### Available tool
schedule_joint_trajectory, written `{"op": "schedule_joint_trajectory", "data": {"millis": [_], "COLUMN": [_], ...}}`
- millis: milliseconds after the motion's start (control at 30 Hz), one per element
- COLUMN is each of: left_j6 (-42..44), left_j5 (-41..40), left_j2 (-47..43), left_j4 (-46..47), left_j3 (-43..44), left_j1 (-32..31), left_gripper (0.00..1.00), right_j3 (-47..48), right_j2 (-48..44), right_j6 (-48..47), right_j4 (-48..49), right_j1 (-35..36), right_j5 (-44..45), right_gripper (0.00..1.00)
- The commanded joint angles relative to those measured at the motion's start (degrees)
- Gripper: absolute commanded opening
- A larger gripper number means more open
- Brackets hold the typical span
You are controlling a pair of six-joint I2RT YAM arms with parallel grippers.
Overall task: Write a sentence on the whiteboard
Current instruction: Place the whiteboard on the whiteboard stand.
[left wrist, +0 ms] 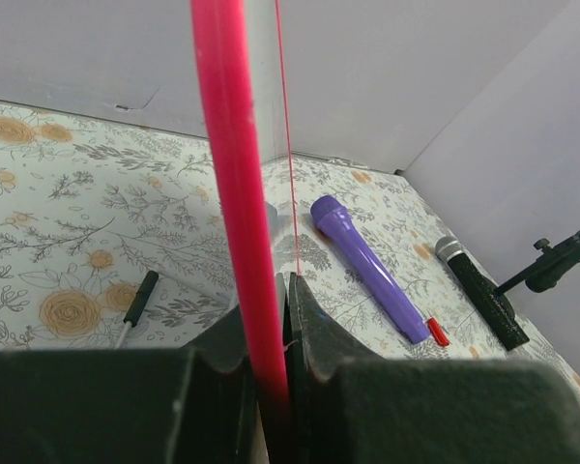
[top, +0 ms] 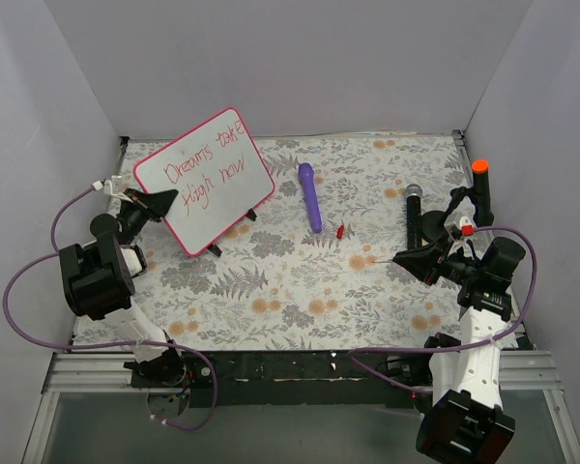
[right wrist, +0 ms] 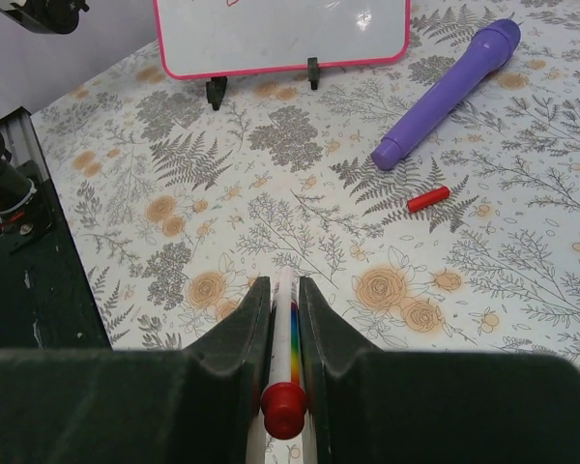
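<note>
Whiteboard (top: 222,205) stood near the far left corner of the bench (top: 300,290), with the red sentence (top: 205,166) on it. Left fingers (top: 159,204) pinched its pink edge. Right fingers (top: 413,259) pinched a marker (right wrist: 284,300) near the right edge.

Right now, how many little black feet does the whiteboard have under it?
2. In the right wrist view, the left foot sits near the bottom left corner of the whiteboard; the right foot is further along its pink bottom edge. Others could hide behind.
</note>
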Motion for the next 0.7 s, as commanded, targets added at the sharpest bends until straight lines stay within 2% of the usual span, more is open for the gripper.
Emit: {"op": "schedule_joint_trajectory", "data": {"millis": [0, 300, 467, 667], "left_j6": [16.7, 22.6, 25.6, 27.5], "left_j5": [5.9, 4.2, 2.7, 1.2], "left_j2": [3.6, 3.3, 1.6, 0.1], "left_j4": [18.1, 16.9, 15.7, 14.4], "left_j3": [-2.1, -6.1, -7.7, -9.1], "left_j1": [0.8, 0.8, 0.8, 0.6], "left_gripper": [0.06, 0.11, 0.31, 0.36], "right_j3": [-0.1, -0.1, -0.1, 0.1], "right_j2": [0.5, 0.7, 0.8, 1.2], "right_j6": [-0.2, -0.2, -0.2, -0.2], "right_j4": [1.0, 1.1, 1.0, 1.0], "right_j1": [-0.2, -0.3, 0.1, 0.5], "right_j5": [-1.0, -1.3, -1.5, -1.6], "right_gripper": [0.01, 0.01, 0.01, 0.01]}}
